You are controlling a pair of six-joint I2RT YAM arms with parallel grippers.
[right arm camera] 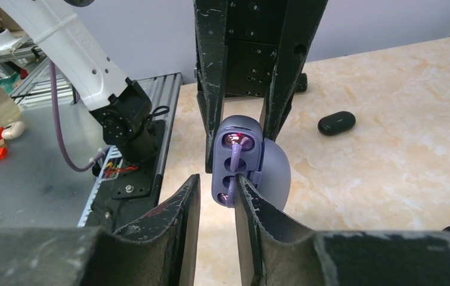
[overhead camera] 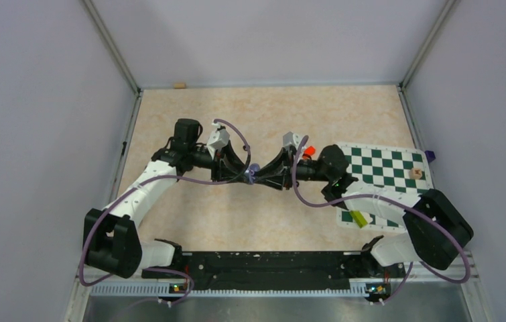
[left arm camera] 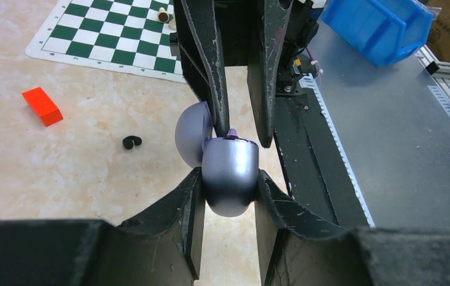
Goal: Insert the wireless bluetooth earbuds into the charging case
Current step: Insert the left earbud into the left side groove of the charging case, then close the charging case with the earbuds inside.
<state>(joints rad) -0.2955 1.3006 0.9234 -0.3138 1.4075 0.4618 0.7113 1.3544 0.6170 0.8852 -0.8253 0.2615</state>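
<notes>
Well above the worktop (left arm camera: pixel 61 179), the left gripper (left arm camera: pixel 229 175) has its jaws clamped tight on the body of the lilac charging case (right arm camera: pixel 238 156), whose lid (left arm camera: pixel 191 138) hangs open to one side. Facing it, the right gripper (right arm camera: pixel 217 180) has its jaws parted a little, not pinching anything. One lilac earbud (right arm camera: pixel 229 193) sits at the case's lower socket, between those jaws and touching one finger (right arm camera: pixel 247 208). A pair of black earbuds (left arm camera: pixel 131 142) lies on the worktop, well apart from the case.
</notes>
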